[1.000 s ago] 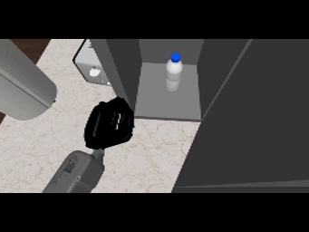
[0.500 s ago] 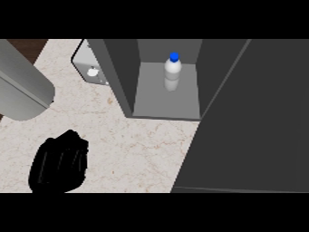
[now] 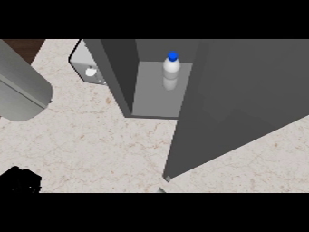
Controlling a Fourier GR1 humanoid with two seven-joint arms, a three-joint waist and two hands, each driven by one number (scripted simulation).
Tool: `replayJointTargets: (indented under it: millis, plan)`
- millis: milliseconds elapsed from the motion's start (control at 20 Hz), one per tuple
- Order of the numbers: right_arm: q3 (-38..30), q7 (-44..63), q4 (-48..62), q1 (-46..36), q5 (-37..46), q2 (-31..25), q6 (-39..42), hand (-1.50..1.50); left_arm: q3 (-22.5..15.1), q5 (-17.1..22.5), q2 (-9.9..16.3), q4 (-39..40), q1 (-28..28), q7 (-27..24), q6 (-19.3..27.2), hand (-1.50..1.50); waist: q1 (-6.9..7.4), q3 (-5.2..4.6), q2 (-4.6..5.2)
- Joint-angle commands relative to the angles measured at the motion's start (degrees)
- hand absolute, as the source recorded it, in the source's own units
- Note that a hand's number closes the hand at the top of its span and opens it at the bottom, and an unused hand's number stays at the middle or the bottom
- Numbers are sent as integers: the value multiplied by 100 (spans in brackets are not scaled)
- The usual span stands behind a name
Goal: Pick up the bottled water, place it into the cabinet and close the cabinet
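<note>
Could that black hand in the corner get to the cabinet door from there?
Probably yes. The hand sits low at the view's lower left, and only bare counter lies between it and the open door. The bottle already stands inside the cabinet.

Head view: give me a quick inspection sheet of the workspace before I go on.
Surface: pale speckled stone counter.
Job's things: bottled water, blue cap, stands upright on the shelf inside the cabinet; cabinet door stands open, swung out to the view's right.
Clutter: a large grey cylinder at the left; a small white item on a grey plate behind the cabinet's left wall, too small to identify.
Hands: one black hand at the lower left edge, away from the cabinet, holding nothing; finger pose unclear. Other hand: nothing seen.
Cables: nothing seen.
Surroundings: dark brown strip beyond the counter, upper left.
</note>
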Motion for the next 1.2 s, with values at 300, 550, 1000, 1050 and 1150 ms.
replayJointTargets:
  millis: [300,550,1000,1050,1150]
  plan:
    - [-1447,248,2138,-2088,-761,1201,-101,150,724,554,296,-467,1094,-107,-744,150,-40,12,64]
    - [-2409,-50,2935,-2515,-1167,1212,688,150,974,381,188,-282,1209,-306,-1045,150,-109,15,59]
    - [-3025,-1196,5350,-3333,-1746,1216,1152,150,1467,741,267,-303,1461,-52,-1429,150,-38,14,78]
    - [-3325,-1333,5274,-3054,-1699,1168,1511,150,1582,834,240,-518,1679,-23,-1452,150,-87,18,64]
    - [-3613,-1593,5913,-3360,-1741,1108,1698,150,1516,766,197,-515,1531,48,-1428,150,-77,17,78]
